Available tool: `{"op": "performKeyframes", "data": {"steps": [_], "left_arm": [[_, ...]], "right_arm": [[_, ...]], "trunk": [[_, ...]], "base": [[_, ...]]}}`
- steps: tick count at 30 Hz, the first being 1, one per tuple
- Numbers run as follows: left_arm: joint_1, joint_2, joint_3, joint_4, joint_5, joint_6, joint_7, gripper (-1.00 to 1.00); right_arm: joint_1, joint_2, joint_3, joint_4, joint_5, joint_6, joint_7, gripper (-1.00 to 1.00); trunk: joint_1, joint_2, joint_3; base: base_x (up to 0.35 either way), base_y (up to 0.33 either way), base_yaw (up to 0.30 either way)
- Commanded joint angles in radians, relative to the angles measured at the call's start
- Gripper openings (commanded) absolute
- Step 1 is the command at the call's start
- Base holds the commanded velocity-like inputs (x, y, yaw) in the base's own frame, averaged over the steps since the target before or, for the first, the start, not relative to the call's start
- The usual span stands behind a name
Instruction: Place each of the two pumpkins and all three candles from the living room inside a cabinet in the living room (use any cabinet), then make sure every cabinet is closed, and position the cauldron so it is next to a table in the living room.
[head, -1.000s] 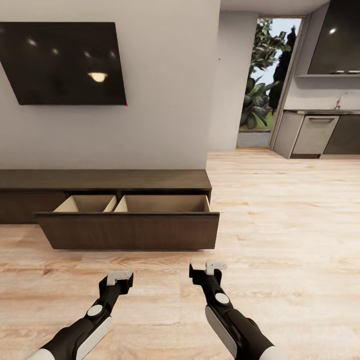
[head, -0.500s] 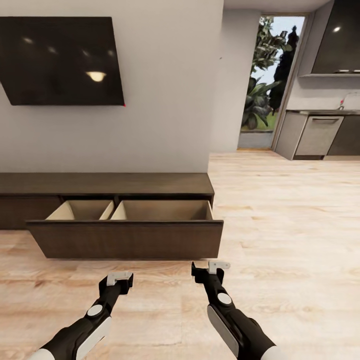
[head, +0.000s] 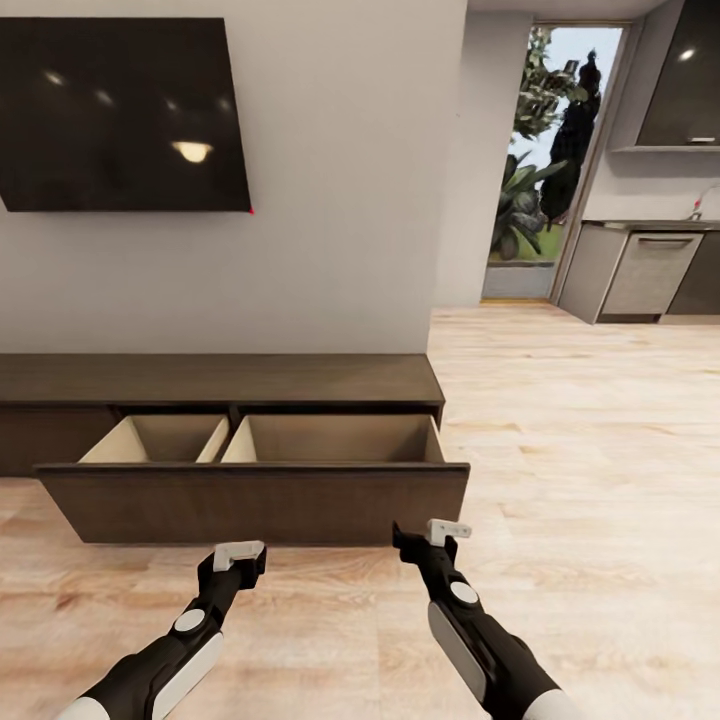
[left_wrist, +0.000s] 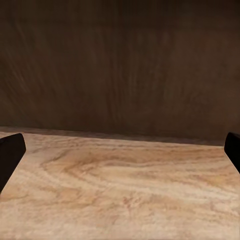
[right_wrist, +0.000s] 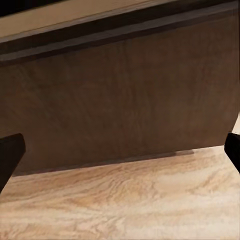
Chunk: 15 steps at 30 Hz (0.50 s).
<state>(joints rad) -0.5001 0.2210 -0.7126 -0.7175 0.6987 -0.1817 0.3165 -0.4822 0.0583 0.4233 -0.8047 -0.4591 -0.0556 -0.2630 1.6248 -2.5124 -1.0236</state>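
Both pairs of fingers are held spread and empty, the left gripper (head: 240, 558) and right gripper (head: 432, 535) low over the wooden floor (head: 560, 480). Just beyond the fingertips stands the cabinet (head: 255, 500), its drawer pulled out away from the wall (head: 340, 250).

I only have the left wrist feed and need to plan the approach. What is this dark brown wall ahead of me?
Observer: It is the front panel of the cabinet drawer, which is pulled out over the floor.
Operator: Is anything inside it?
Observer: A divider splits it into two pale beige compartments. The front panel hides their bottoms, so I cannot tell.
Operator: Where is the right tool?
Observer: The right tool is open and faces the same panel near its right end. The left tool faces the panel's middle.
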Motion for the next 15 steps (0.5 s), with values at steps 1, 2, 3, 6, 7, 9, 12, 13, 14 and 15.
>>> {"op": "performKeyframes", "data": {"steps": [1, 2, 3, 6, 7, 9, 12, 13, 14, 15], "left_arm": [[-0.001, 0.001, -0.008, -0.001, 0.011, -0.007, 0.007, 1.0], [-0.001, 0.001, -0.009, -0.001, 0.011, -0.007, 0.007, 1.0], [-0.001, 0.001, -0.009, -0.002, 0.01, -0.007, 0.007, 1.0], [-0.001, 0.001, -0.01, -0.002, 0.004, -0.007, 0.007, 1.0], [-0.001, 0.001, -0.01, -0.002, 0.003, -0.007, 0.007, 1.0], [-0.001, 0.001, -0.01, -0.002, 0.002, -0.007, 0.007, 1.0], [-0.001, 0.001, -0.01, -0.002, 0.001, -0.007, 0.007, 1.0], [-0.001, 0.001, -0.01, -0.002, 0.001, -0.007, 0.007, 1.0], [-0.001, 0.001, -0.01, -0.002, 0.001, -0.007, 0.007, 1.0], [-0.001, 0.001, -0.01, -0.002, 0.001, -0.007, 0.007, 1.0]], "right_arm": [[-0.001, 0.0, 0.0, 0.005, -0.01, -0.006, -0.003, 1.0], [-0.001, 0.001, -0.006, 0.014, -0.01, -0.006, 0.001, 1.0], [-0.001, 0.001, -0.009, 0.023, -0.009, -0.007, 0.004, 1.0], [-0.001, -0.001, -0.012, 0.045, -0.007, -0.01, 0.007, 1.0], [-0.001, 0.0, -0.011, 0.055, -0.003, -0.015, 0.007, 1.0], [-0.001, 0.002, -0.01, 0.067, -0.001, -0.032, 0.008, 1.0], [-0.001, 0.006, -0.006, 0.13, 0.004, -0.097, 0.008, 1.0], [-0.001, 0.007, -0.006, 0.148, 0.004, -0.107, 0.008, 1.0], [-0.001, 0.007, -0.005, 0.154, 0.004, -0.11, 0.008, 1.0], [-0.001, 0.006, -0.006, 0.164, 0.004, -0.116, 0.008, 1.0]], "trunk": [[0.0, 0.0, -0.001], [0.0, 0.0, -0.001], [0.0, 0.0, -0.001], [0.0, 0.0, -0.001], [0.0, 0.0, -0.001], [0.0, 0.0, -0.001], [0.0, 0.0, -0.001], [0.0, -0.001, -0.005], [0.001, -0.001, -0.009], [0.001, -0.001, -0.013]], "base": [[0.053, 0.025, 0.0], [0.034, 0.016, 0.0], [0.022, 0.01, 0.0], [0.01, 0.005, 0.0], [0.005, 0.002, 0.0], [0.003, 0.002, 0.0], [0.001, 0.0, 0.0], [0.0, 0.0, 0.0], [0.0, 0.0, 0.0], [0.0, 0.0, 0.0]]}}
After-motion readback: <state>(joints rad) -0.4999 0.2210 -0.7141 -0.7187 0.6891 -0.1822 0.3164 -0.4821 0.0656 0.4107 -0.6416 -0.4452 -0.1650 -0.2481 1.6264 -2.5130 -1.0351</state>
